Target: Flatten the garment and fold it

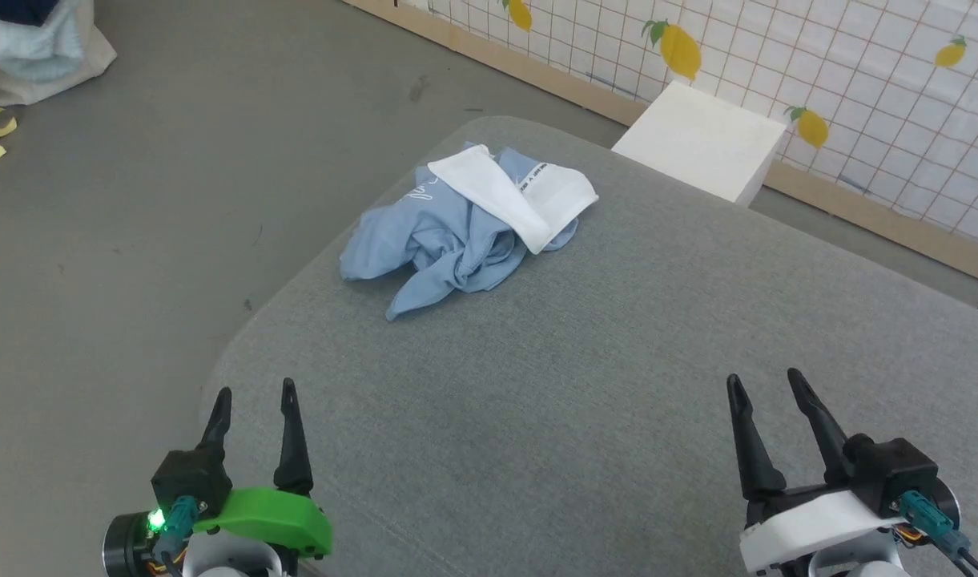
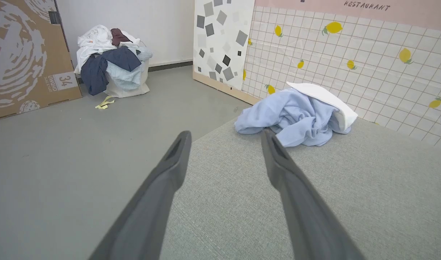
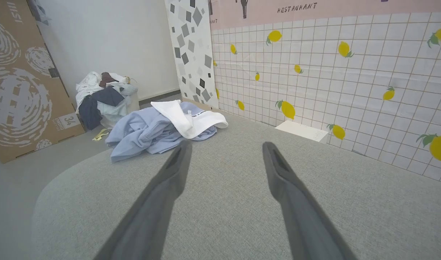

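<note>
Yellow lemons dot the tiled wall (image 1: pixel 857 96) at the back, and gray floor (image 1: pixel 152 176) goes all round a soft gray bench (image 1: pixel 617 361). A white box (image 1: pixel 701 140) sits just past the bench's far edge.

The garment (image 1: pixel 456 232) lies on the bench near its far left corner, close to the left edge. It is a light blue shirt, all bunched up in a lump. A white part (image 1: pixel 505 196) is flopped over the top, on the far side of the lump.

The left gripper (image 1: pixel 255 387) is by the near left corner and the right gripper (image 1: pixel 762 375) is by the near edge, more to the right. Both have their fingers spread apart with nothing between them. Both are well apart from the shirt.

The shirt looks light, soft and floppy. It will not break, but it will sag and drag when lifted, and the layers may come up stuck together. A good place to pinch seems to be the pointy blue flap (image 1: pixel 400 308) that sticks out toward the near edge. The loose blue bit (image 1: pixel 359 264) by the left edge looks good too. The white part looks thicker, so it may be easy to grab. Pinching the middle of the lump would likely lift it all in one ball.
</note>
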Motion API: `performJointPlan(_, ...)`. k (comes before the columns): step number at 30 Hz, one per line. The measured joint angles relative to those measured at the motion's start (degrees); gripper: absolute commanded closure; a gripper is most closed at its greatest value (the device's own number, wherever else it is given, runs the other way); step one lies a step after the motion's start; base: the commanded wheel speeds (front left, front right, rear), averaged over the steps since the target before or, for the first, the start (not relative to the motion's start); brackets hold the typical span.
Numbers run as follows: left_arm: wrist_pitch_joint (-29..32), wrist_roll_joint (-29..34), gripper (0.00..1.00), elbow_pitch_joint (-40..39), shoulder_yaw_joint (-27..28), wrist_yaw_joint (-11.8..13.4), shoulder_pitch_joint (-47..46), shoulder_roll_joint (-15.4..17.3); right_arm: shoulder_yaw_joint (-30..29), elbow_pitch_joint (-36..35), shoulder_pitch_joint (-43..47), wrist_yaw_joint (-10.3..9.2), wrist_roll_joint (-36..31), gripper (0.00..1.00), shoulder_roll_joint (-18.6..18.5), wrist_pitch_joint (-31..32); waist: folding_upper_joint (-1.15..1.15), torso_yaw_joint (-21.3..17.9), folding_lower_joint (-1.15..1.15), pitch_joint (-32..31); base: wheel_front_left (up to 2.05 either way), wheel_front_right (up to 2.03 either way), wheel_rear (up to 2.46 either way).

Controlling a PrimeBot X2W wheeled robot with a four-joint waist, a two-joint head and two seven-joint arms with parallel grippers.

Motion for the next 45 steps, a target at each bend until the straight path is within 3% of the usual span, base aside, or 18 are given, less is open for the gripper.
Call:
performJointPlan(12,0.0,-2.21,0.0,-0.2,0.02,-0.01,-0.03,0.0,0.09,0.3,0.09,0.0,0.21,0.0,0.0,0.01,0.0,-0.34,0.0,0.5,0.0,0.0,0.0)
performJointPlan(16,0.01,-4.23,0.0,0.0,0.3,-1.41,-1.92,-0.01,0.24,0.22,0.08,0.0,-0.38,0.0,0.0,0.0,0.0,-0.78,0.0,1.28,0.0,0.0,0.0)
performJointPlan(23,-0.04,-7.88,0.0,5.32,2.79,-4.82,-14.71,0.07,0.04,-0.55,-1.29,0.0,-3.11,0.0,0.02,0.32,0.0,-2.32,0.0,4.13,0.0,0.0,0.0)
performJointPlan(28,0.13,-10.44,0.0,14.8,4.17,-6.24,-25.48,1.37,-0.41,-2.77,-2.92,0.0,-5.38,0.0,0.04,2.2,0.0,-4.34,0.0,7.3,0.0,0.0,0.0)
performJointPlan(38,12.04,-17.44,0.0,34.07,6.34,-7.16,-45.72,5.81,-2.8,-8.78,-3.59,0.0,-9.24,0.0,0.05,5.67,0.0,-9.88,0.01,14.89,0.0,0.0,0.0)
performJointPlan(45,26.81,-18.89,0.0,46.6,6.12,-2.01,-52.64,7.09,-3.67,-11.52,-3.67,0.0,-9.85,0.0,0.03,6.7,0.0,-14.4,0.01,19.48,0.0,0.0,0.0)
